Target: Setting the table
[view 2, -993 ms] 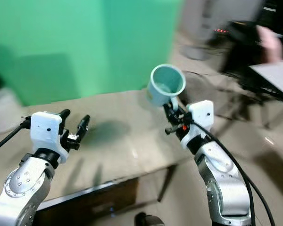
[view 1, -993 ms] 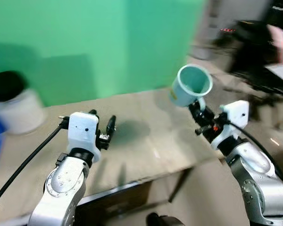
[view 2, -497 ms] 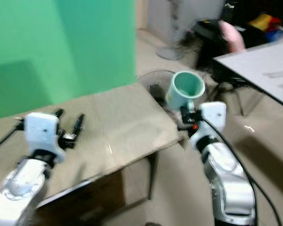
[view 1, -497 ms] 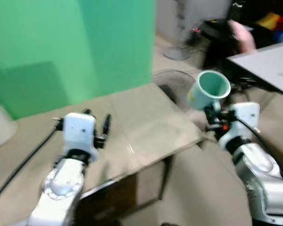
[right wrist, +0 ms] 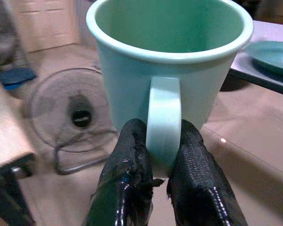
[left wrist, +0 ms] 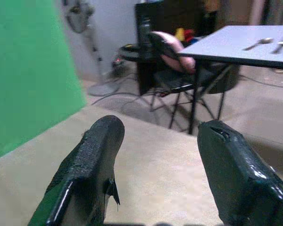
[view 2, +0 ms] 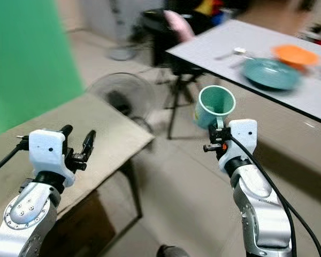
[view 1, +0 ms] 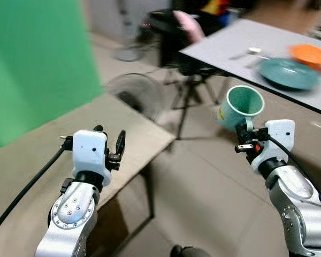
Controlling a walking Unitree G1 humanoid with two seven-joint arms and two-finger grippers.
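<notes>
Mint-green mug point(right wrist: 172, 70), rigid and probably light, sits clamped by its handle between the right gripper point(right wrist: 162, 165) jaws. Glazed surfaces may slip, so that handle seems the safest hold. Left gripper point(left wrist: 155, 155) jaws gape, holding nothing.

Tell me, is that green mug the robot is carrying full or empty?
Empty. The mug is held by its handle in the right gripper, roughly upright, and its bare green inside shows down from the rim.

1. Your mug point(right wrist: 170, 61) is pale mint green, with a small yellow mark on its side.
2. Black fingers point(right wrist: 127, 183) on it.
3. Grey table point(view 1: 267, 45) has a teal plate point(view 1: 288, 73) and an orange one point(view 1: 311, 53).
4. Bright green backdrop point(view 1: 32, 59).
</notes>
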